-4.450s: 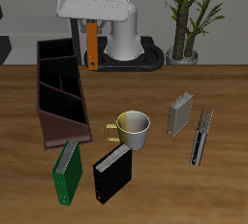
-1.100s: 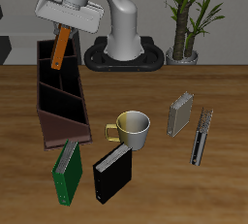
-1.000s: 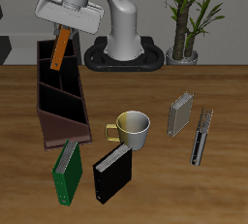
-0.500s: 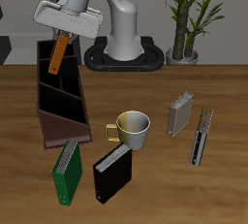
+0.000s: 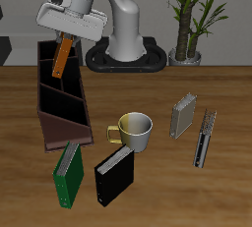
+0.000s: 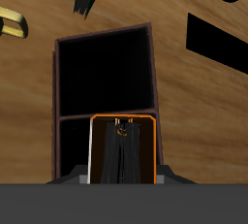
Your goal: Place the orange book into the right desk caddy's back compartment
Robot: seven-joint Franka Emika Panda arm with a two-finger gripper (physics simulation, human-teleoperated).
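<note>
orange book (image 6: 123,148) over right desk caddy (image 6: 105,73), wooden table (image 6: 203,82)

Arm's stretched out w/ wrist tilted, gripper (image 5: 64,42) pointing down at an angle, fingers clamped tight on sth thin.

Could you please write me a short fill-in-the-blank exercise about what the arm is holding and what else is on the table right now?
1. The gripper holds the ____ book, jaws shut on it.
2. That book hangs tilted above the right desk caddy, whose colour is dark ____.
3. The mug stands just behind the ____ book.
4. Beside that one leans the ____ book, at the caddy's near end.

Missing words: orange; maroon-brown; black; green
</note>
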